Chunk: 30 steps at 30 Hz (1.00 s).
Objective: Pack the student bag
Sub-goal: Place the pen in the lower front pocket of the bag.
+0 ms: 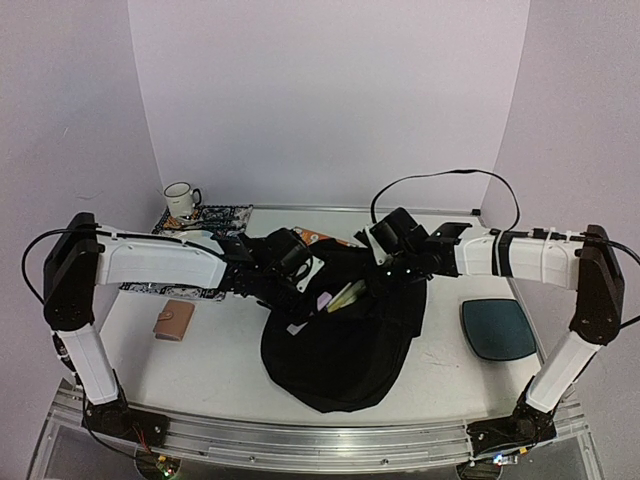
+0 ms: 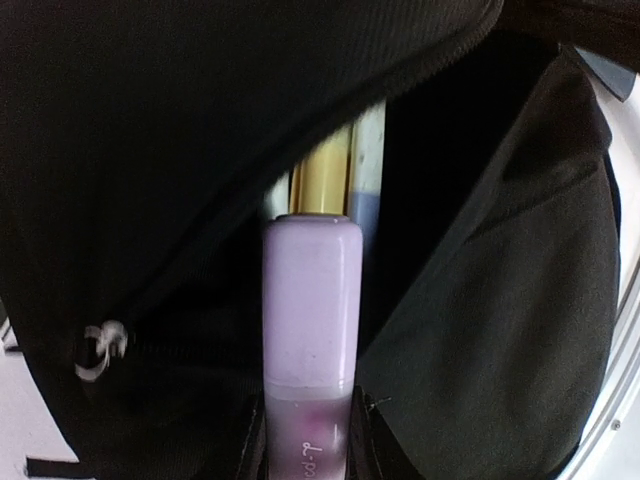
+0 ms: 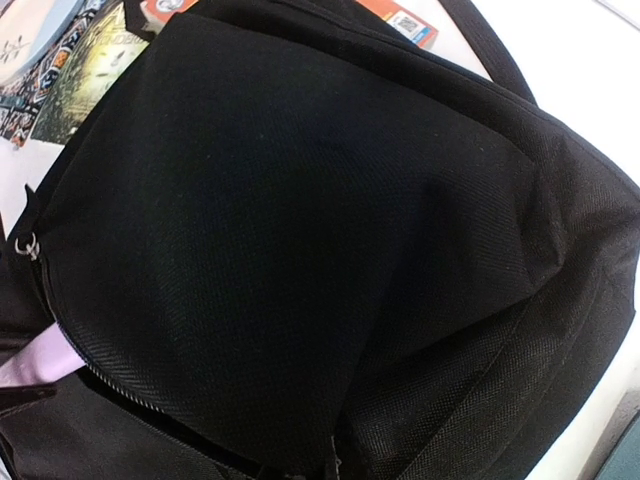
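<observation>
Nearest the lens of the left wrist camera, a lilac tube (image 2: 310, 300) stood between the dark fingers (image 2: 250, 452) of the left tool (image 2: 310, 458), which grasped it by its lower end, where faint lettering showed. The tube's rounded cap pointed into the open mouth of the student bag (image 2: 150, 150), and just past the cap a yellow item (image 2: 322, 180) and a pale blue one (image 2: 368, 160) stood side by side inside the bag, against its dark interior. A small white zip pull (image 2: 100, 350) hung on the bag's edge to the left of the tube. From above, the student bag (image 1: 345, 350) lay on the white counter (image 1: 230, 370) between the two arms, near the middle, its mouth turned toward the left arm and its top raised at the right tool (image 1: 385, 262). That tool was clenched on a fold of the bag's upper edge; in its own wrist view the black cloth (image 3: 330, 230) filled nearly everything and puckered toward the bottom edge, though the fingers themselves were hidden. An orange item (image 1: 305, 236) lay just behind the bag. To the left, well apart from the bag, lay a small brown wallet (image 1: 174, 321), and at the far left corner a white mug (image 1: 181, 199) stood beside a patterned cloth (image 1: 215, 215). A dark-teal pad (image 1: 499, 328) lay flat on the right, apart from the bag.
</observation>
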{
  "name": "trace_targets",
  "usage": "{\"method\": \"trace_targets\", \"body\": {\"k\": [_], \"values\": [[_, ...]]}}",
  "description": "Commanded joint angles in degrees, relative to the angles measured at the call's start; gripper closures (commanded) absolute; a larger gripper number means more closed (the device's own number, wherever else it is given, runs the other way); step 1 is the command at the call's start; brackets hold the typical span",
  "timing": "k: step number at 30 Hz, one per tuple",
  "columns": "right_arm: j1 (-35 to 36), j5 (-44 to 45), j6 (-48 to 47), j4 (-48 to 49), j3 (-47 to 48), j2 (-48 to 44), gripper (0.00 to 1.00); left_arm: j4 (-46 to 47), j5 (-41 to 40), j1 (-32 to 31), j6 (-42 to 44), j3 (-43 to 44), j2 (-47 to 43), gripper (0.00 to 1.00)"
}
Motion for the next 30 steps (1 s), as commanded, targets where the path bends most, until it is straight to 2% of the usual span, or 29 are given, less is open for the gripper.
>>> {"method": "trace_targets", "body": {"k": [1,10,19,21,26,30], "values": [[1.5,-1.4,-1.4,1.8,3.6,0.7,1.0,-1.1,-2.1,0.0,3.9,7.9,2.6,0.86],[2.3,-2.9,-1.4,3.0,3.9,0.7,1.0,0.4,-7.8,-0.1,8.8,15.8,9.6,0.85],[3.0,-4.9,-0.9,4.8,3.0,0.8,1.0,12.2,-14.6,-0.2,13.0,12.8,7.4,0.81],[3.1,-5.1,-0.9,4.9,3.0,0.9,1.0,15.7,-14.3,-0.2,13.3,10.9,6.2,0.76],[3.1,-5.1,-0.8,5.1,3.0,0.9,1.0,17.7,-15.2,-0.2,13.0,8.5,5.9,0.54],[3.1,-4.2,-1.1,5.1,2.8,1.0,1.0,17.7,-14.8,-0.2,11.7,6.0,3.8,0.48]]}}
